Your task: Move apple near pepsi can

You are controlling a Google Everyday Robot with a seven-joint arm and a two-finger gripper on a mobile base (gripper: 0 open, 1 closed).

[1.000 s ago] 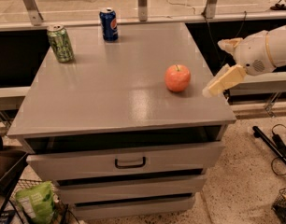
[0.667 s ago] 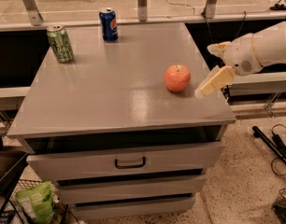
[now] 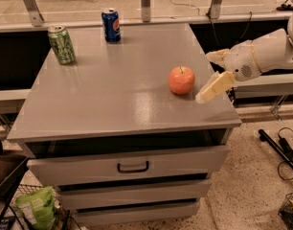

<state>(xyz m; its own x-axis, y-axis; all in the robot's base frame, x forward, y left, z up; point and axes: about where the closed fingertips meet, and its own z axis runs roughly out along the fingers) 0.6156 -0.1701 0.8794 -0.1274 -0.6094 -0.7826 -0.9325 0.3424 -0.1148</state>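
The orange-red apple (image 3: 181, 79) sits on the right part of the grey cabinet top (image 3: 113, 90). The dark blue pepsi can (image 3: 110, 25) stands upright at the far edge, left of the middle. My gripper (image 3: 203, 78) comes in from the right on a white arm, just right of the apple. It is open, with one cream finger (image 3: 213, 87) low near the apple and the other higher at the back. It holds nothing and does not touch the apple.
A green can (image 3: 61, 44) stands at the far left of the top. The cabinet has drawers with a dark handle (image 3: 132, 167). A green bag (image 3: 37, 206) lies in a wire basket at lower left. Cables (image 3: 285, 143) lie at right.
My gripper has moved left, closer to the apple. The apple and both cans have not moved.
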